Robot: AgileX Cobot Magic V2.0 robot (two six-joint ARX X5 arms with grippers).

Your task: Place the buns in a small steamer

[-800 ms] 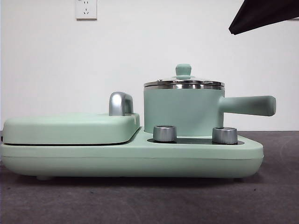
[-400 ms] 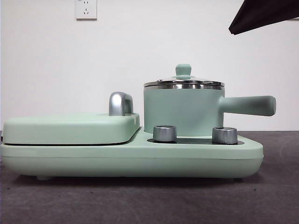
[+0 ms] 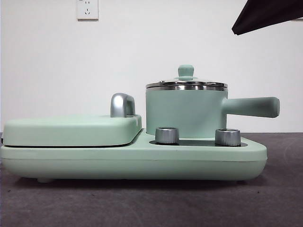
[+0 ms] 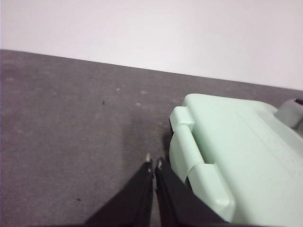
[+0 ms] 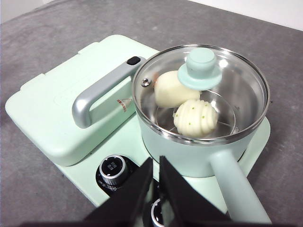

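Observation:
The small steamer (image 3: 185, 111), a mint-green pot with a steel rim and a straight side handle, stands on the cooker base with its glass lid and green knob (image 5: 202, 69) on. Through the lid in the right wrist view I see both buns inside the steamer (image 5: 189, 156): the smooth one (image 5: 171, 89) and the pleated one with green specks (image 5: 195, 117). My right gripper (image 5: 155, 163) is shut and empty, above the knobs in front of the pot. My left gripper (image 4: 153, 163) is shut and empty, over the table beside the grill plate's end.
The flat mint-green grill plate (image 3: 71, 128) with a chrome handle (image 3: 122, 104) lies shut beside the pot. Two steel knobs (image 3: 166, 135) sit on the base front. A dark arm tip (image 3: 265, 14) shows at the top right corner. A wall socket (image 3: 87, 9) is behind.

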